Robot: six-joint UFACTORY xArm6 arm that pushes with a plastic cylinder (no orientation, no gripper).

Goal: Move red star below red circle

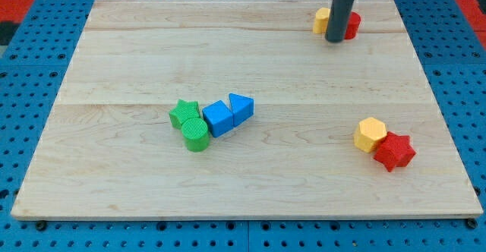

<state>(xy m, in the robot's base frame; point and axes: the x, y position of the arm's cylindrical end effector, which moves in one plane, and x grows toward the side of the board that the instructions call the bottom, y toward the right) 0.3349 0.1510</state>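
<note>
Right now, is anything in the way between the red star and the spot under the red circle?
Not much. The red star sits at the view's lower right, touching the yellow hexagon on its upper left. That block crowds the straight path up toward the red circle, where my tip rests. The board between is bare.

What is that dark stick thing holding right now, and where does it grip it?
Nothing is held. My tip is a bare rod end that only pushes; it stands at the view's top, between a yellow block and the red circle.
</note>
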